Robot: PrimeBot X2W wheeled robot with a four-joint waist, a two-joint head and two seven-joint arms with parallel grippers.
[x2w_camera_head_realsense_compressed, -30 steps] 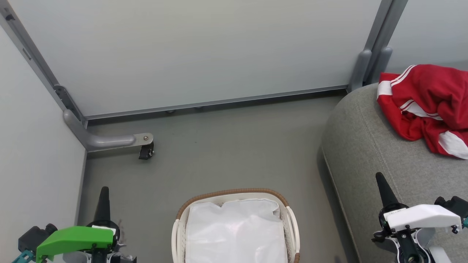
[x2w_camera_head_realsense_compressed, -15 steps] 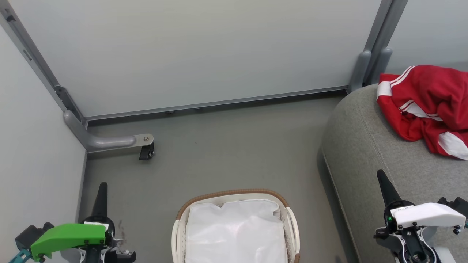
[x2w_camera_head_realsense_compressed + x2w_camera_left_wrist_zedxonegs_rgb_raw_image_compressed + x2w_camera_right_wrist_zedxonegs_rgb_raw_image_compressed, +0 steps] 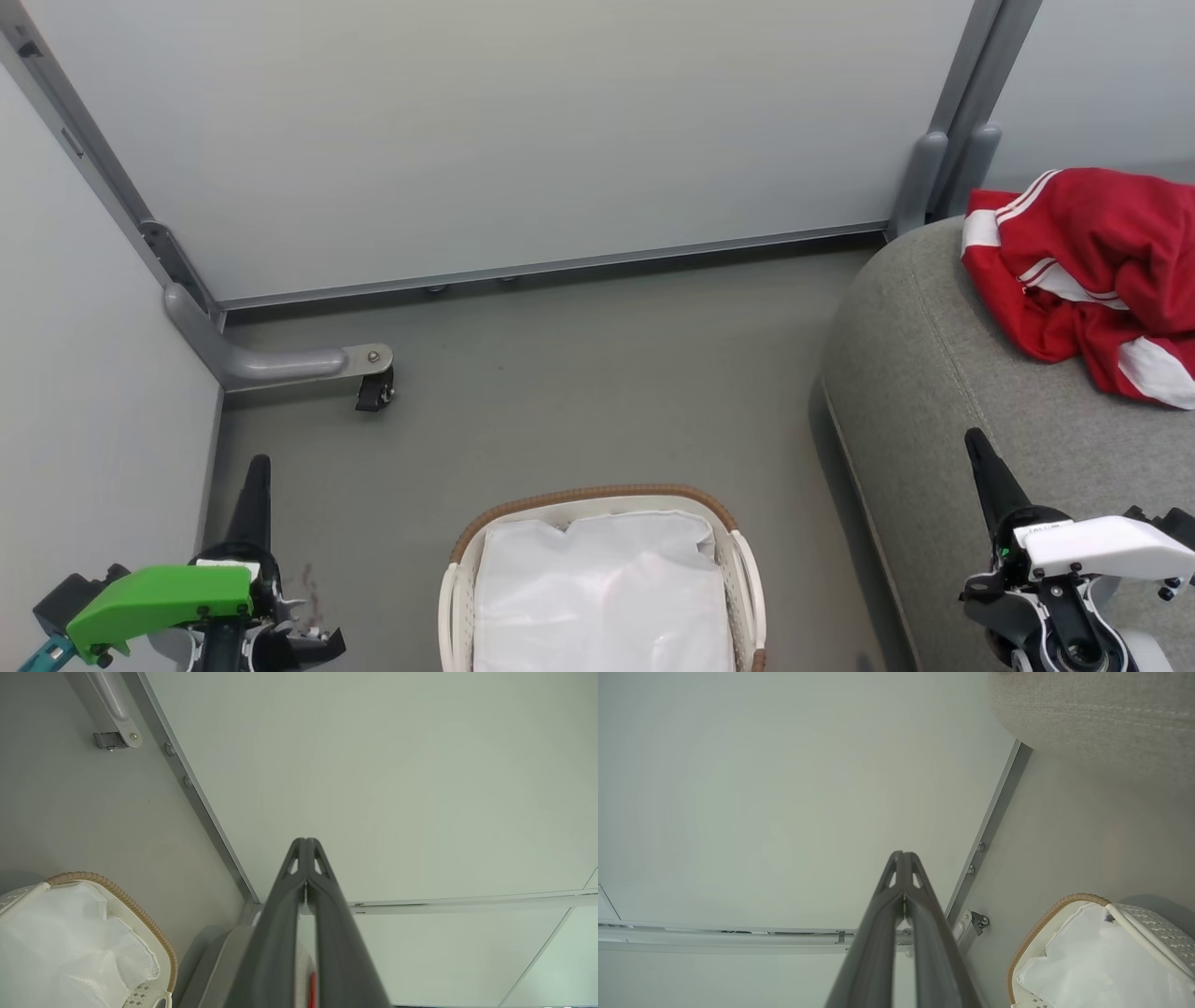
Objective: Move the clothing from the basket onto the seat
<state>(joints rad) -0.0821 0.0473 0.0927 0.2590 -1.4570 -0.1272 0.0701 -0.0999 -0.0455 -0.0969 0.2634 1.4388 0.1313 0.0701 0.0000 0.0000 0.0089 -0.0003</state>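
Note:
Red clothing [image 3: 1097,271] with white stripes lies crumpled on the grey seat [image 3: 943,392] at the right. A sliver of red clothing [image 3: 312,989] peeks between the fingers in the left wrist view. The white basket [image 3: 597,499] with a brown woven rim stands on the floor at bottom centre, only its white liner [image 3: 602,597] showing inside. My left gripper [image 3: 257,467] is shut and empty at the lower left, well left of the basket. My right gripper [image 3: 976,443] is shut and empty over the seat's front, below the clothing.
Grey partition walls [image 3: 523,131] close off the back and left. A metal foot with a black caster [image 3: 373,392] juts onto the floor left of the basket. Grey floor [image 3: 597,373] lies between basket, walls and seat.
Both arms have risen slightly, the left gripper drifting slightly left and the right slightly right. Clothing, basket and seat have stayed put.

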